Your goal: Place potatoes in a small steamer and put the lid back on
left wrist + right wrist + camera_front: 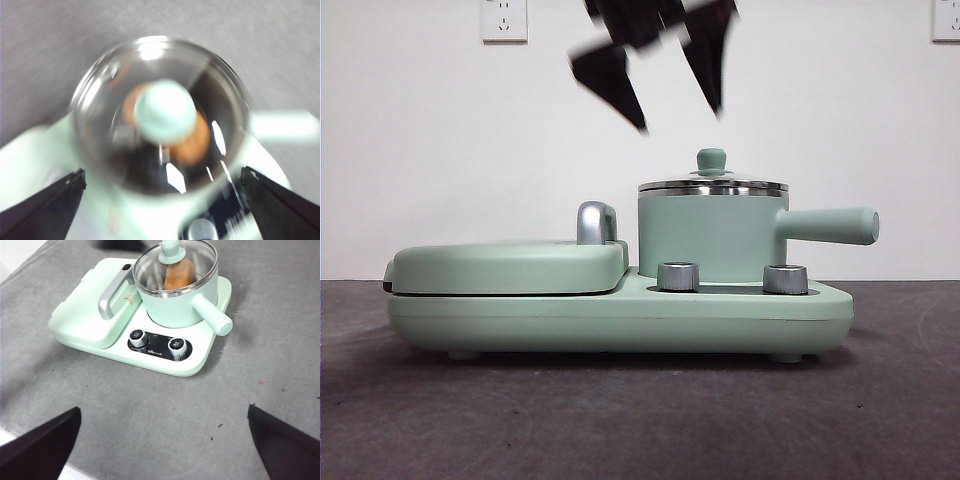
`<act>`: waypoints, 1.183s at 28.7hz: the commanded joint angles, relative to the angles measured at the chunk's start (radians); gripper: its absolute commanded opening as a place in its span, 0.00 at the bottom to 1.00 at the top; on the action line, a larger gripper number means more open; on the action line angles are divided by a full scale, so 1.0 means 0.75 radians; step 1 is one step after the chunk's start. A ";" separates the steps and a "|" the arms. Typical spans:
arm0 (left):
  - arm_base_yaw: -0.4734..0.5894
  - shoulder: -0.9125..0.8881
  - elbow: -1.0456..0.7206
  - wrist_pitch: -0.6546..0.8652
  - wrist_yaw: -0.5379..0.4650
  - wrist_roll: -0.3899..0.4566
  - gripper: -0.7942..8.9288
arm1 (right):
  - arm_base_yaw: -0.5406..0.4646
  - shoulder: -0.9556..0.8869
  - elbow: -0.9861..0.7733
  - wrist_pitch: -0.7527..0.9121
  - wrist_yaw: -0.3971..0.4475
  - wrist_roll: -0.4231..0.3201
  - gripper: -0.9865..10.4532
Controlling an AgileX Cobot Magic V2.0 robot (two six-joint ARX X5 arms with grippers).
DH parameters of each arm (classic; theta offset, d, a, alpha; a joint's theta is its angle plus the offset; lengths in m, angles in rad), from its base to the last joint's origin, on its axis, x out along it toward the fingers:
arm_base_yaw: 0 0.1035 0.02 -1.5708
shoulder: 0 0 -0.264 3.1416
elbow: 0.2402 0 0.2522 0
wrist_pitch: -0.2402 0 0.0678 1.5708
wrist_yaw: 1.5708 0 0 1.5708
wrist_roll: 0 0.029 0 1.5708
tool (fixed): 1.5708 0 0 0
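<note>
The small steamer stands on the right half of the green cooker base, its thick handle pointing right. The glass lid rests on the steamer's rim, mint knob on top. My left gripper hangs open just above the knob, blurred, touching nothing. In the left wrist view the gripper looks straight down on the lid. An orange-brown potato shows through the glass. My right gripper waits open well short of the cooker, seeing the steamer, lid and potato.
A flat green griddle cover with a chrome handle takes up the base's left half. Two steel dials sit at the front of the base. The dark grey table surrounds the cooker.
</note>
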 commanded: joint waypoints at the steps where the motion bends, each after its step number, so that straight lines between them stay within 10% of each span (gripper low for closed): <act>1: 0.003 -0.082 0.036 -0.138 0.003 -0.001 0.60 | 0.008 0.003 0.011 0.028 -0.003 0.013 0.61; 13: 0.045 -1.171 -0.909 -0.001 0.183 0.009 0.59 | 0.008 0.004 0.012 0.086 -0.108 -0.013 0.61; 25: 0.045 -1.880 -1.452 0.194 0.183 -0.265 0.59 | 0.008 0.004 0.012 0.087 -0.154 -0.012 0.61; 28: 0.045 -1.955 -1.497 0.178 0.183 -0.284 0.45 | 0.008 0.004 0.011 0.091 -0.153 -0.013 0.60; 30: 0.045 -1.981 -1.511 0.169 0.183 -0.282 0.15 | 0.008 0.004 0.012 0.099 -0.153 -0.013 0.49; 32: 0.045 -1.988 -1.511 0.163 0.178 -0.282 0.09 | 0.008 0.004 0.011 0.098 -0.155 -0.017 0.11; 34: 0.045 -1.987 -1.511 0.163 0.178 -0.281 0.09 | 0.008 0.004 0.012 0.100 -0.153 -0.029 0.12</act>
